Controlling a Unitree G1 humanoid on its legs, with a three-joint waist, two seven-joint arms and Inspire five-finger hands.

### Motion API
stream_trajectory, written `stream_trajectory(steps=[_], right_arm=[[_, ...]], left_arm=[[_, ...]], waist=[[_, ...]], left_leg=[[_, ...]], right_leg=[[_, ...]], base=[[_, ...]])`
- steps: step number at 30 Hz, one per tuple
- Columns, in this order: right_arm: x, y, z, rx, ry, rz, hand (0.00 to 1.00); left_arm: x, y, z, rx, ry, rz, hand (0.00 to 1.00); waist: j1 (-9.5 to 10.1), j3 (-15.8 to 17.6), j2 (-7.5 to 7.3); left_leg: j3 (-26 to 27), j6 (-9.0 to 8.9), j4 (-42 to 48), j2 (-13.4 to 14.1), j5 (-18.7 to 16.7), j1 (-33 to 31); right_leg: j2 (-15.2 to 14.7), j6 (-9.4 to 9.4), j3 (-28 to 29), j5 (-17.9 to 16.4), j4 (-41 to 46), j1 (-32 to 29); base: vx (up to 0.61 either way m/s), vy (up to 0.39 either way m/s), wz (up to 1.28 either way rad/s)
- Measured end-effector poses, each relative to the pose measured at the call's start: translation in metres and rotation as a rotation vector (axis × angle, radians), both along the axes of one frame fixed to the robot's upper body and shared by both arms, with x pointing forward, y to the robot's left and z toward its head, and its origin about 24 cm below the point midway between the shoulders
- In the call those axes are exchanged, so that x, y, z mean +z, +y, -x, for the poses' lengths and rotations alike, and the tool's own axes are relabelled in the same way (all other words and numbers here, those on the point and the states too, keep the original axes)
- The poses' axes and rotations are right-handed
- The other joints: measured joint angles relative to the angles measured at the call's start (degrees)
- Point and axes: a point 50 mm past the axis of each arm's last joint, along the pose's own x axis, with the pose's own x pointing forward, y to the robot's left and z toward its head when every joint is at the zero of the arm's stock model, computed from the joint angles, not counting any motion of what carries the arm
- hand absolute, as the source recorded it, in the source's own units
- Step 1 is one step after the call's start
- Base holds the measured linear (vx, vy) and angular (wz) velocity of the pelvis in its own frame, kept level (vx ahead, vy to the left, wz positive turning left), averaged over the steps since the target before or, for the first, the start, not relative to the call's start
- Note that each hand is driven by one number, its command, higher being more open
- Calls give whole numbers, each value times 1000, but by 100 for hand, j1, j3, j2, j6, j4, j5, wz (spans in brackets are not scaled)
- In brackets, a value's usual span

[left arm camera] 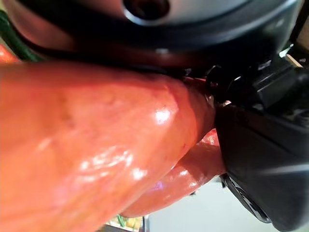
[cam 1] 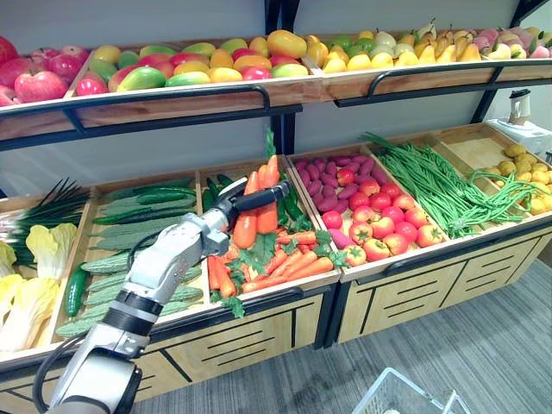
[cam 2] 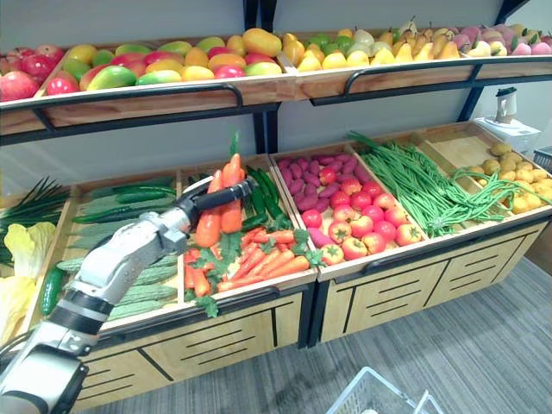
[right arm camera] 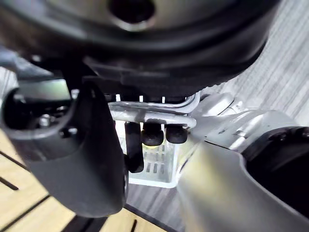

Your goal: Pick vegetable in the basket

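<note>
Carrots (cam 1: 247, 229) clamped in your left robot hand (cam 1: 224, 210), raised just above carrot bin (cam 1: 289, 291). Your right robot hand (right arm camera: 89, 159) curled round basket handle (right arm camera: 145, 116); basket (cam 1: 398, 384) below-right of bin.

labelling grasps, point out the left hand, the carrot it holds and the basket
left hand (cam 1: 237, 203): left eye view, on its palm by the thumb.
carrot (cam 1: 246, 231): left eye view, orange body below the fingers.
basket (cam 1: 414, 382): left eye view, white wire rim.
</note>
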Motion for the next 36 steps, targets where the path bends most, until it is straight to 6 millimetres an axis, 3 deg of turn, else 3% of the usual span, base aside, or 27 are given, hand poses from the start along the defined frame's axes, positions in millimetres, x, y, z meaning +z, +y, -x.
stream_trajectory(steps=[2,3,4,5,7,10,11,13,16,19,22,26,29,36], right_arm=[[2,-10,2,-77,-9,14,0],[4,-15,0,-109,-18,23,0],[5,-18,-4,-106,-25,28,0],[10,-26,-14,-90,-57,53,0],[22,-45,-28,-48,-117,121,0],[47,-66,-58,5,-253,224,0],[117,-77,-123,145,-590,408,0],[142,-82,-135,179,-677,477,0],[155,-87,-137,202,-707,522,0],[185,-93,-143,326,-746,559,0],[230,-104,-154,511,-796,664,0],[274,-100,-169,686,-895,738,0],[295,-94,-183,730,-986,726,0],[306,-73,-204,868,-1041,612,0]], left_arm=[[4,-2,1,2,-18,2,0],[8,-1,2,5,-36,6,0],[9,1,3,14,-40,6,0],[12,9,4,46,-54,8,0],[20,11,7,51,-90,22,0],[42,1,18,-20,-212,51,0],[49,-3,23,-54,-262,54,0],[49,-5,23,-57,-261,46,0],[51,-8,25,-69,-269,24,0],[57,-9,29,-74,-315,-28,0],[64,-17,29,-101,-368,-88,0],[77,-17,29,-104,-432,-111,0],[88,-15,29,-73,-490,-137,0],[93,-17,32,-88,-545,-149,0]], waist=[[-31,5,-11],[0,52,-84],[24,84,-134],[75,135,-213],[116,104,-58],[113,100,11],[-41,243,-125],[-51,274,-173],[-72,297,-192],[-7,308,-197],[-71,303,-190],[-112,297,-181],[-158,282,-156],[-161,242,-113]], left_leg=[[35,-12,56,28,-11,88],[-83,21,414,98,-138,71],[-248,136,714,150,-270,38],[-801,317,1609,341,-727,-110],[-1551,280,2328,490,-1293,-239],[-1845,49,2282,454,-1629,-162],[-1095,-323,1855,257,-1866,78],[-958,-295,1845,156,-1912,103],[-913,-292,1938,152,-1983,123],[-637,-304,1936,159,-2044,239],[-567,-313,1919,173,-2072,273],[-467,-325,1854,221,-2065,293],[-438,-326,1813,206,-2065,365],[-409,-322,1781,62,-2063,388]], right_leg=[[40,-25,176,-41,79,-60],[43,-32,424,-64,197,-116],[46,-34,591,-65,242,-123],[141,-39,1096,-89,373,-163],[345,-75,1627,-117,533,-308],[495,-15,2152,-133,846,-728],[398,388,2547,96,1020,-1194],[271,487,2617,219,837,-1165],[222,512,2623,350,563,-1074],[189,503,2648,379,540,-1091],[193,542,2652,461,449,-1094],[237,557,2627,558,387,-1113],[209,575,2472,599,405,-1107],[54,626,2413,648,334,-1067]], base=[[-58,-48,-48],[-70,-83,-80],[-75,-106,-151],[-63,-75,-152],[-38,35,-167],[34,285,-157],[30,401,-140],[-1,271,-75],[-31,96,-15],[9,39,-40],[26,12,-17],[39,-5,-12],[24,3,-6],[-18,45,1]])
